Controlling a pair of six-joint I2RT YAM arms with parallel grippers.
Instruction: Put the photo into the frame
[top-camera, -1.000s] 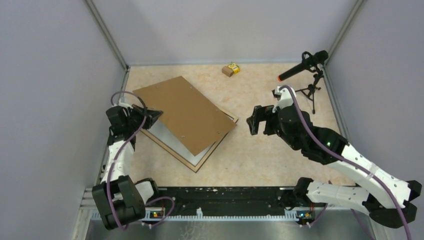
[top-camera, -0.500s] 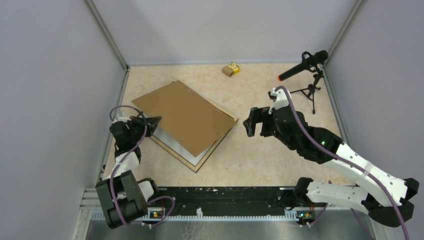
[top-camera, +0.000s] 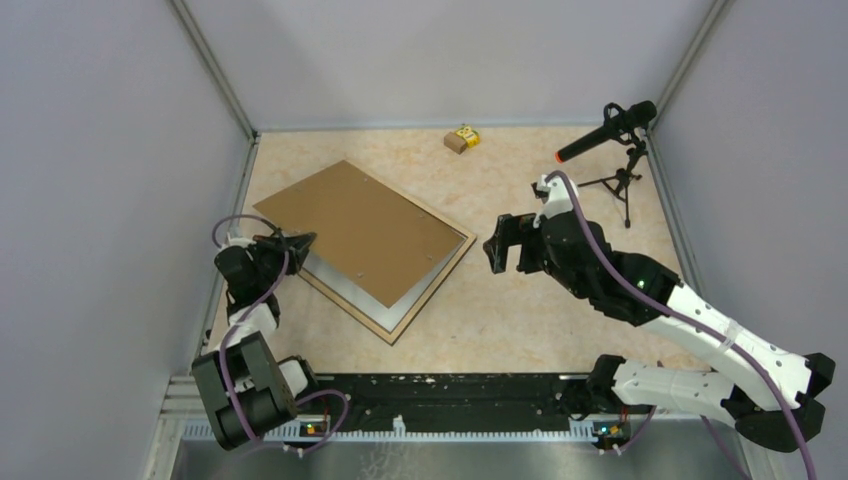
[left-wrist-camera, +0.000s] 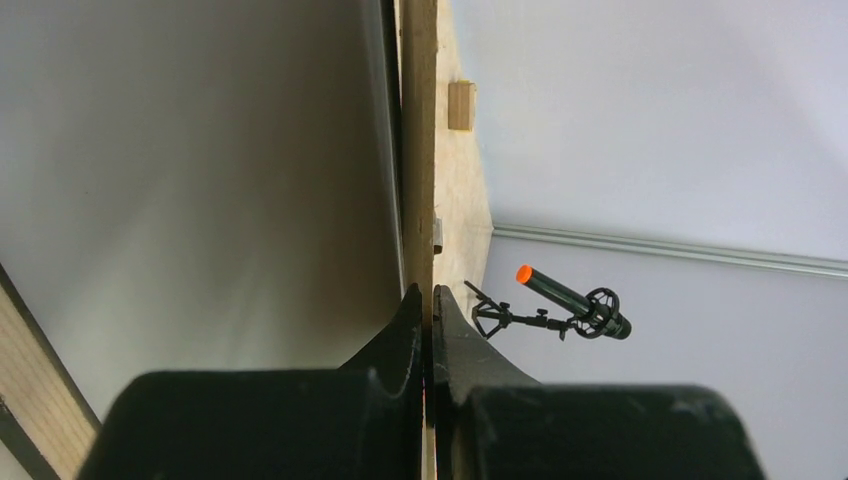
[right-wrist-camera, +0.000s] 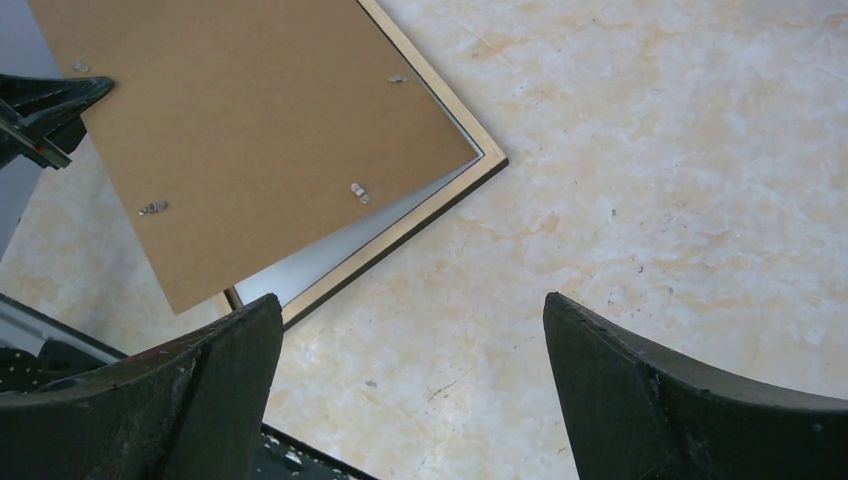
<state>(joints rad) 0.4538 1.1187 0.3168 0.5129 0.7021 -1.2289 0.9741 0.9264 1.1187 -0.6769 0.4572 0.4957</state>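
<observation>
- Top view: the frame (top-camera: 395, 328) lies back-up on the table (top-camera: 520, 310), left of centre, with its light-wood rim showing.
- The brown backing board (top-camera: 365, 235) sits skewed over it. The board's 8 o'clock edge is clamped in the left gripper (top-camera: 300, 243), jaws clenched on it.
- My read is that the board is held by that edge so it can be steered square into the rim.
- I take the pale sheet inside the frame for the photo (top-camera: 350, 285), print side down. It shows only along the board's 6 o'clock edge, and no printed face is visible, so it could be glazing instead.
- The right gripper (top-camera: 497, 245) hangs at the frame's 3 o'clock, apart from it, jaws spread wide and holding nothing. I judge it is waiting to press or nudge.
- A small box (top-camera: 462, 138) stands at 12 o'clock and a microphone (top-camera: 605, 130) at 2 o'clock.
- Left wrist view: the left gripper (left-wrist-camera: 432, 330) fingers pinch the backing board (left-wrist-camera: 418, 150), seen edge-on. The pale surface at 9 o'clock is featureless, and I can't tell what it is. A frame (left-wrist-camera: 35, 385) corner is cut off at 7 o'clock.
- Right wrist view: the right gripper (right-wrist-camera: 410, 310) is released above bare table.
- The backing board (right-wrist-camera: 260, 130) overhangs the frame (right-wrist-camera: 400, 230) at 7 o'clock. The board's clips are plain to see.
</observation>
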